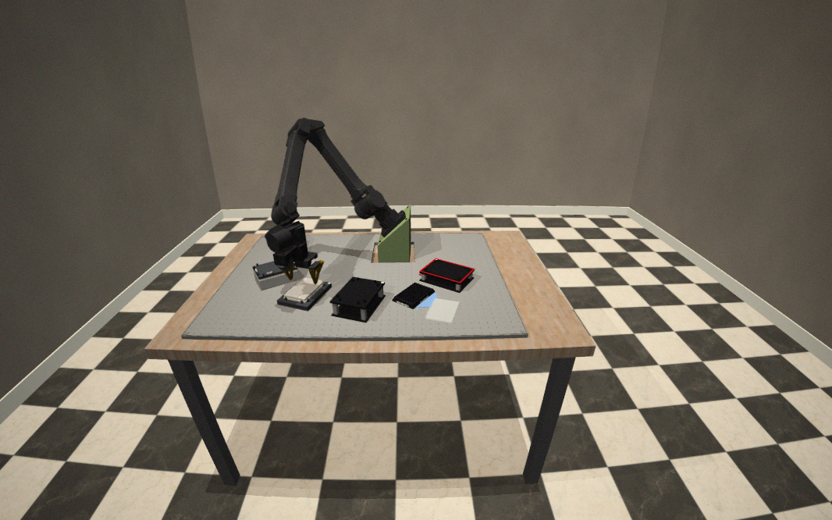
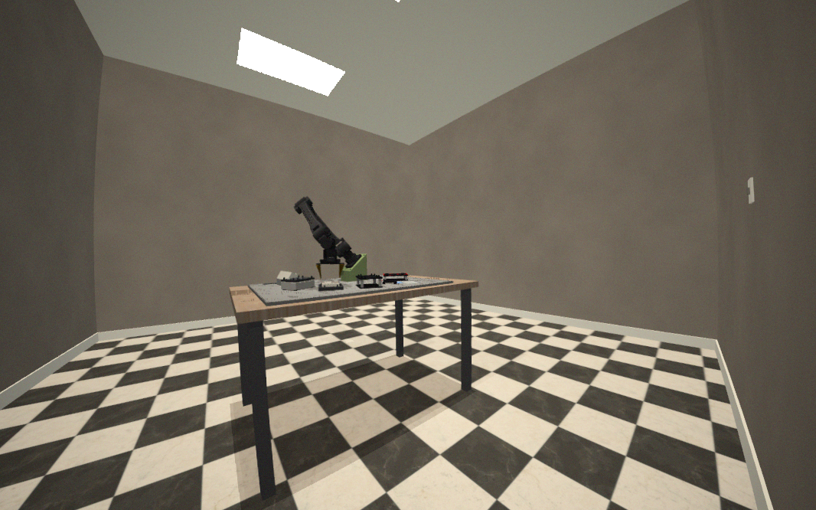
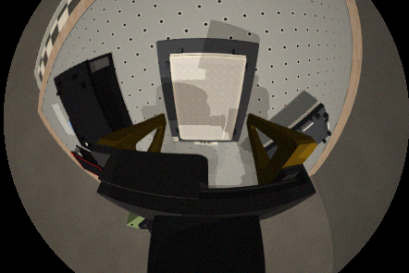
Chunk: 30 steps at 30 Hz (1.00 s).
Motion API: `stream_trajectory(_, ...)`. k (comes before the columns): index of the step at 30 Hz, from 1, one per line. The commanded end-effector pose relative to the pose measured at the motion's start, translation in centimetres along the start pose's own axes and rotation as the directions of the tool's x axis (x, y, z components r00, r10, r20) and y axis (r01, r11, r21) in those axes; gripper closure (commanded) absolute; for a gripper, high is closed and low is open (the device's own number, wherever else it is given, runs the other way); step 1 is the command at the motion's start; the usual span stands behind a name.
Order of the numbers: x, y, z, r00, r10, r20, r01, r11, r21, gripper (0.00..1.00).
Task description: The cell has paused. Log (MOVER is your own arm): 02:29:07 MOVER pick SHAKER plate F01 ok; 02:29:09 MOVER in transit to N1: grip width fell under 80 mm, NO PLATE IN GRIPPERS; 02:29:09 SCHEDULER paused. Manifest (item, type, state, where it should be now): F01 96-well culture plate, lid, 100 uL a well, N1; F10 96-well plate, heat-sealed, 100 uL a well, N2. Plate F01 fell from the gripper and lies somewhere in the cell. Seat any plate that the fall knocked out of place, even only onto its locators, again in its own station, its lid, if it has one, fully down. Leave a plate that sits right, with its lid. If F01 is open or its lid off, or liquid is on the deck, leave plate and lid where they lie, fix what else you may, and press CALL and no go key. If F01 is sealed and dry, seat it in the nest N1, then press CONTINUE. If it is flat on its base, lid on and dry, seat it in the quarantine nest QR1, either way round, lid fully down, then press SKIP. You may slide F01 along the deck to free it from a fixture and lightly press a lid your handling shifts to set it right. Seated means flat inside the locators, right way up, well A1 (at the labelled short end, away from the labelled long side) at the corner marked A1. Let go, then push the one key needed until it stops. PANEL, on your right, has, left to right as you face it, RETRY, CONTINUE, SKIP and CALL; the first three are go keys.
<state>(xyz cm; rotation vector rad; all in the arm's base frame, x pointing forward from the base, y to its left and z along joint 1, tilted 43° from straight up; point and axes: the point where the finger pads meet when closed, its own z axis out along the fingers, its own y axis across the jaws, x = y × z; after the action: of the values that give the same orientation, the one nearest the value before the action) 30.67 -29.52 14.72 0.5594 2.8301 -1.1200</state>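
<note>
My gripper (image 1: 303, 268) is open and empty, a little above a pale-topped plate (image 1: 303, 293) that lies in a dark nest at the deck's left. In the wrist view this plate (image 3: 205, 93) looks square inside its nest frame, and my fingers stand apart over its near end without touching it. A black open plate (image 1: 413, 294) lies flat on the deck near the middle. A blue puddle (image 1: 427, 300) is beside it and a clear lid (image 1: 442, 309) lies apart from it on the deck.
A tall black block (image 1: 357, 297) stands between the two plates. A red-rimmed nest (image 1: 446, 271) stands at the right. A grey key panel (image 1: 268, 269) sits behind my gripper. A green wedge (image 1: 396, 240) stands at the arm's base.
</note>
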Motion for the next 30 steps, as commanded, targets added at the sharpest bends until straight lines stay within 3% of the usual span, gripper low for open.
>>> stream_trajectory(1,-2.0,-1.1,-3.2,0.997,0.047,0.062,-0.048,0.999,0.004,0.00)
stream_trajectory(3,-2.0,-1.1,-3.5,0.997,0.047,0.063,-0.048,0.999,0.003,0.00)
stream_trajectory(6,-0.3,-0.1,-1.3,1.000,0.023,-0.001,-0.023,1.000,-0.001,0.00)
stream_trajectory(7,-0.2,-0.2,-1.2,1.000,0.026,-0.003,-0.026,1.000,-0.001,0.00)
stream_trajectory(10,-0.3,-0.2,-1.2,1.000,0.027,0.001,-0.027,1.000,-0.001,0.00)
stream_trajectory(11,-1.0,-1.0,-2.6,0.998,0.047,0.040,-0.047,0.999,0.003,0.00)
stream_trajectory(20,-1.1,-0.7,-2.1,0.999,0.033,0.034,-0.033,0.999,0.002,0.00)
stream_trajectory(21,-0.1,0.0,-2.9,0.998,0.055,0.031,-0.055,0.998,-0.001,1.00)
stream_trajectory(25,0.9,0.1,-4.6,0.981,0.190,0.033,-0.190,0.982,-0.006,1.00)
stream_trajectory(27,0.9,0.1,-4.6,0.981,0.190,0.033,-0.190,0.982,-0.006,1.00)
stream_trajectory(28,-0.2,-0.8,-5.9,0.967,0.247,0.061,-0.246,0.969,-0.010,1.00)
stream_trajectory(30,1.0,-0.2,-6.3,0.953,0.300,0.048,-0.300,0.954,-0.012,1.00)
